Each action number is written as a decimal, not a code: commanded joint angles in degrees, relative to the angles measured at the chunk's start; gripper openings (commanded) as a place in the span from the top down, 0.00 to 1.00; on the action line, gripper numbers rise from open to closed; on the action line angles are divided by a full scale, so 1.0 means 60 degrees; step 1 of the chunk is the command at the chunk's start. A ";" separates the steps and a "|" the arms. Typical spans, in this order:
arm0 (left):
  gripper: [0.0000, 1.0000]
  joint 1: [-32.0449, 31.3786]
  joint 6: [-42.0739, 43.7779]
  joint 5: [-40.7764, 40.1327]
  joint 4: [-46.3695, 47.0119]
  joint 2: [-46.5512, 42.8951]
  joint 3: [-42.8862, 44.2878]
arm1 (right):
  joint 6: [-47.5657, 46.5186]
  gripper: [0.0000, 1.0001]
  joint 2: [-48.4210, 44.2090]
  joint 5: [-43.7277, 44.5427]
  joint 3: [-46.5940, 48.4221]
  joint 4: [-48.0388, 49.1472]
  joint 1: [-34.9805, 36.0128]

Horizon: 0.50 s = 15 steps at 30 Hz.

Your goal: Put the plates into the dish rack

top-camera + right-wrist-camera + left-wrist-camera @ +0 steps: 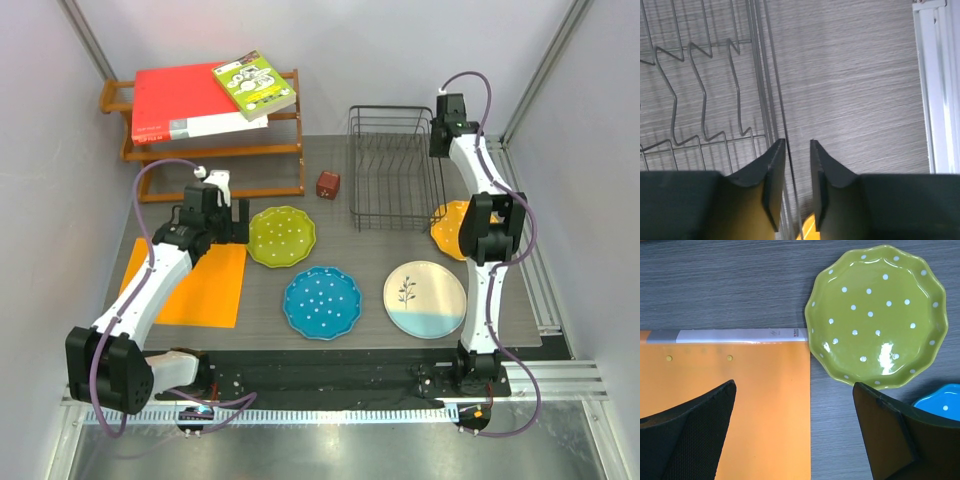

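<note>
The lime green plate (281, 236) lies flat on the table, and the blue plate (322, 302) and the cream plate (425, 298) lie nearer the front. The orange-yellow plate (447, 230) lies right of the dish rack (395, 165), partly hidden by my right arm. My left gripper (222, 222) is open just left of the lime plate (877, 315), above the mat's right edge (794, 385). My right gripper (443, 128) is at the rack's right rim; its jaws (797, 142) stand narrowly apart astride a rim wire (756, 75). A sliver of the orange-yellow plate (807, 227) shows below.
A flat orange mat (190, 285) lies at the front left. A wooden shelf (280, 150) with a red book and a green book stands at the back left. A small red-brown cube (327, 185) sits left of the rack. A metal rail (940, 85) runs along the table's right edge.
</note>
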 commanded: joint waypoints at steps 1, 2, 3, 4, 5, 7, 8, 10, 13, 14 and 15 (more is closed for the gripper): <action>0.00 -0.0021 -0.0444 -0.0066 0.0475 -0.0550 -0.0051 | 0.0037 0.64 -0.1220 -0.0243 -0.0187 0.0526 -0.0139; 0.01 -0.0021 -0.0793 -0.0022 0.0388 -0.0668 -0.0110 | 0.0139 0.58 -0.1758 -0.0477 -0.0363 0.0439 -0.0139; 0.01 -0.0021 -0.0985 0.0239 0.0300 -0.0741 -0.0139 | 0.0198 0.53 -0.2025 -0.0624 -0.0480 0.0264 -0.0139; 0.01 -0.0035 -0.1161 0.0445 0.0212 -0.0872 -0.0227 | 0.0242 0.50 -0.2361 -0.0727 -0.0568 0.0204 -0.0125; 0.00 -0.0035 -0.1613 0.0694 0.0081 -0.0903 -0.0285 | 0.0213 0.49 -0.2654 -0.0815 -0.0845 0.0145 -0.0095; 0.00 -0.0050 -0.2113 0.1424 0.0021 -0.0976 -0.0606 | 0.0169 0.47 -0.3767 -0.1020 -0.1314 -0.0016 -0.0037; 0.00 -0.0064 -0.2347 0.1675 0.0007 -0.0991 -0.0768 | 0.0096 0.44 -0.4206 -0.1920 -0.2143 -0.0045 -0.0036; 0.01 -0.0064 -0.3196 0.2509 0.0065 -0.1005 -0.1192 | -0.0181 0.42 -0.5729 -0.3969 -0.3375 0.0144 -0.0022; 0.01 -0.0064 -0.4150 0.3607 0.0533 -0.1064 -0.2159 | -0.0388 0.36 -0.7411 -0.7651 -0.6173 0.0438 0.0415; 0.02 -0.0064 -0.4282 0.3872 0.0780 -0.1108 -0.2611 | -0.0388 0.35 -0.7578 -0.8063 -0.7224 0.0249 0.0679; 0.04 -0.0064 -0.4327 0.4078 0.0884 -0.1094 -0.2775 | -0.0402 0.35 -0.7652 -0.8763 -0.7640 0.0073 0.1305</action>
